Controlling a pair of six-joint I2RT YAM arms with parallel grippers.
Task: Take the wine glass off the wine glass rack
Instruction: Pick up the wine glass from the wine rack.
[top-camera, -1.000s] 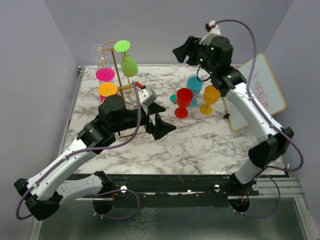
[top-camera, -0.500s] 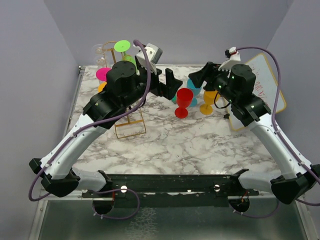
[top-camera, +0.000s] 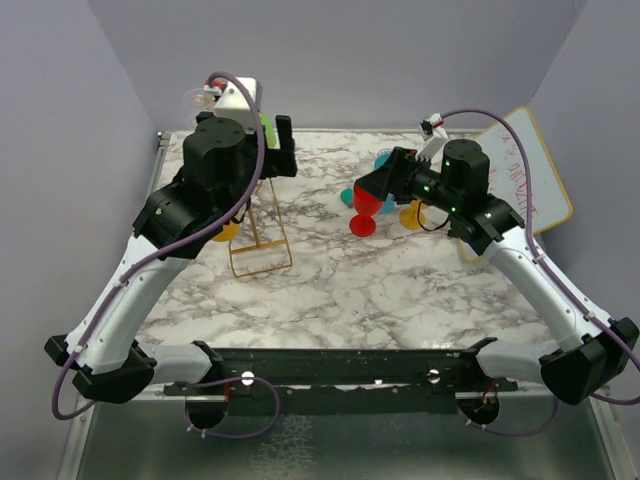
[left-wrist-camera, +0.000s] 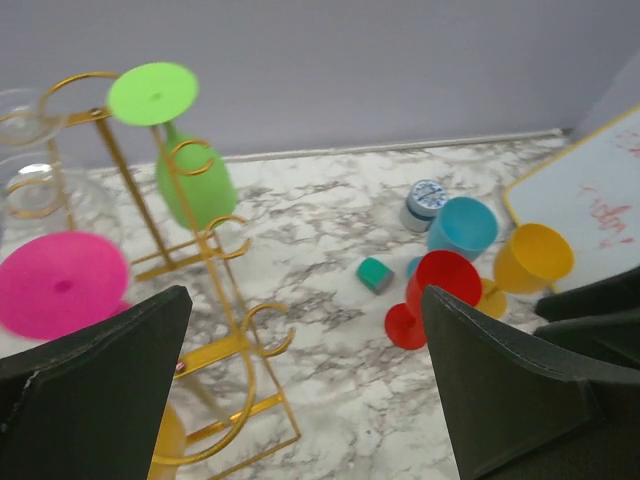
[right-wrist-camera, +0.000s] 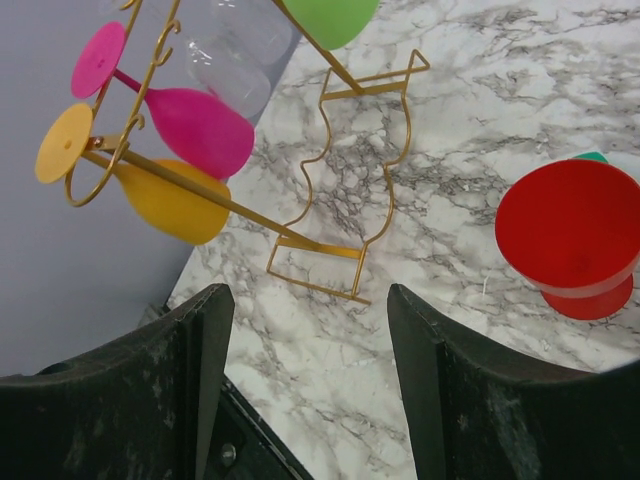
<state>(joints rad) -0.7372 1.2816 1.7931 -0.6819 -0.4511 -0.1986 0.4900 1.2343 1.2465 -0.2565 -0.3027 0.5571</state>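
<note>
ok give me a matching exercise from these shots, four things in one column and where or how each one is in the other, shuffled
Things
1. green wine glass
2. red wine glass
3. teal block
4. left hand

States
A. standing upright on the table
B. open, holding nothing
C. hanging upside down on the wine glass rack
D. lying on the table beside the red glass's foot

Pairs: 1-C, 2-A, 3-D, 4-B
</note>
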